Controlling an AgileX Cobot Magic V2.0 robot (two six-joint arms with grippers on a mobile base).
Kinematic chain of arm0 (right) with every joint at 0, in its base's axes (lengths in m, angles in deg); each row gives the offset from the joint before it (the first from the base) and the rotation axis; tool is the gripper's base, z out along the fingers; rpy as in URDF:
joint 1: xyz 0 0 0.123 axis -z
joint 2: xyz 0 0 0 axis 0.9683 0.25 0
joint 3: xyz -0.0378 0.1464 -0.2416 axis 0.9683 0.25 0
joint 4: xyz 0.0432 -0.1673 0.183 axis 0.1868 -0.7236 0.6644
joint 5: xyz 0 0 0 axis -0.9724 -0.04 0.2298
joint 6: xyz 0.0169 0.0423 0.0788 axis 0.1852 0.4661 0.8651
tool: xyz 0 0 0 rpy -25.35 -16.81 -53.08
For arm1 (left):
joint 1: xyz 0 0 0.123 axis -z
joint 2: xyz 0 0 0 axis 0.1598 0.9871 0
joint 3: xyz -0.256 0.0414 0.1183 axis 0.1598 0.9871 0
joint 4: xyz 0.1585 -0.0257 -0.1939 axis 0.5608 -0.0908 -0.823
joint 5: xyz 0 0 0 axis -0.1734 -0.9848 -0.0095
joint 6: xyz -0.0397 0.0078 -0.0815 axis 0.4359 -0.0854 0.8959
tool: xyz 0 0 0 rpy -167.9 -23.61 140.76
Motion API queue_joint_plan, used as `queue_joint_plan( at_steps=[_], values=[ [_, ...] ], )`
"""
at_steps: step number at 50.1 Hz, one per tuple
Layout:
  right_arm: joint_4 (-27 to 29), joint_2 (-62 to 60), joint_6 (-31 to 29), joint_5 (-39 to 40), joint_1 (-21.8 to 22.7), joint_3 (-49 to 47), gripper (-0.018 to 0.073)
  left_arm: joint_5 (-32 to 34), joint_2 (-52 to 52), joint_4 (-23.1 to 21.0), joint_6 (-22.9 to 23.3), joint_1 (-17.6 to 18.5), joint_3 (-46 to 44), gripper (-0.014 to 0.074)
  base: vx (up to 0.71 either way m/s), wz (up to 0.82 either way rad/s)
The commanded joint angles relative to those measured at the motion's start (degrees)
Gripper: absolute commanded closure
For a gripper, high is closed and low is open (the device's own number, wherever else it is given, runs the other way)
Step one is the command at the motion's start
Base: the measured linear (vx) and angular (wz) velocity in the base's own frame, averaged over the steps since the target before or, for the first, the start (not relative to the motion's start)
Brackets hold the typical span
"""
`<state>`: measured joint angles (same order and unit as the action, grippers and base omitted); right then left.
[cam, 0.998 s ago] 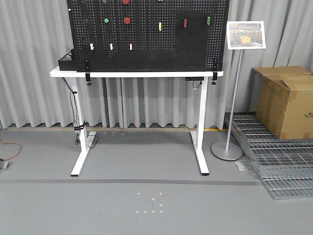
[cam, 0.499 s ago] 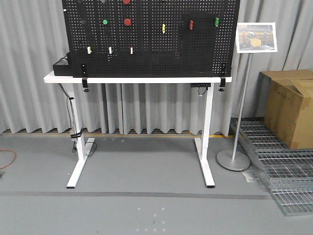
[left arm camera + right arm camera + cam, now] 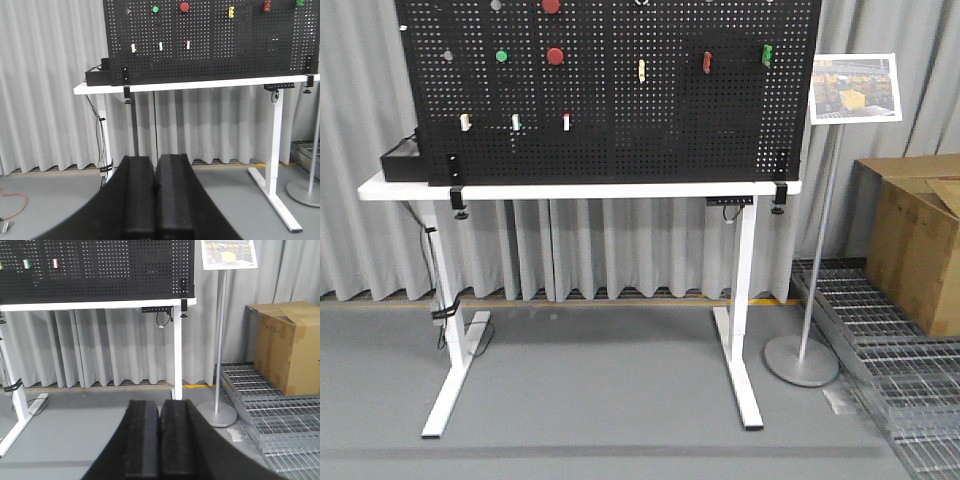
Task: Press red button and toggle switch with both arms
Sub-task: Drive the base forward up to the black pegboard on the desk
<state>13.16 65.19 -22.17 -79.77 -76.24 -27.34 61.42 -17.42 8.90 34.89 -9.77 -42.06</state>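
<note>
Pegboard (image 3: pixel 620 120) stands upright on the white table (image 3: pixel 570 188), far across open grey floor from both arms. Left gripper (image 3: pixel 155 165) has its jaws pressed together, holding nothing. The red button (image 3: pixel 184 7) sits high up, ahead and a bit right of it, so that arm looks the nearer one. Toggle switch (image 3: pixel 267 6) is further right at roughly the same height, stubby and tilted. Right gripper (image 3: pixel 160 409) is pinched closed and empty too, and its camera doesn't catch the switch at all. Sign stand (image 3: pixel 220 340) and cardboard box (image 3: pixel 287 345) crowd the right side.
</note>
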Motion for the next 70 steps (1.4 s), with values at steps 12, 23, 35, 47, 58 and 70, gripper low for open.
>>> queue_joint_plan(
  at_steps=[12,23,35,47,58,70],
  values=[
    [-0.3,-0.1,-0.4,4.7,0.3,0.6,0.0559,4.1,0.3,-0.5,0.5,0.0,1.9,0.0595,0.44,-0.02],
    [-0.3,-0.1,-0.4,4.7,0.3,0.6,0.0559,4.1,0.3,-0.5,0.5,0.0,1.9,0.0595,0.43,-0.02],
    [-0.3,-0.1,-0.4,4.7,0.3,0.6,0.0559,4.1,0.3,-0.5,0.5,0.0,1.9,0.0595,0.45,0.01],
    [-0.3,-0.1,-0.4,4.7,0.3,0.6,0.0559,4.1,0.3,-0.5,0.5,0.0,1.9,0.0595,0.46,0.03],
    [-0.3,-0.1,-0.4,4.7,0.3,0.6,0.0559,4.1,0.3,-0.5,0.5,0.0,1.9,0.0595,0.46,0.02],
    [-0.3,-0.1,-0.4,4.7,0.3,0.6,0.0559,4.1,0.3,-0.5,0.5,0.0,1.9,0.0595,0.43,-0.02]
  ],
)
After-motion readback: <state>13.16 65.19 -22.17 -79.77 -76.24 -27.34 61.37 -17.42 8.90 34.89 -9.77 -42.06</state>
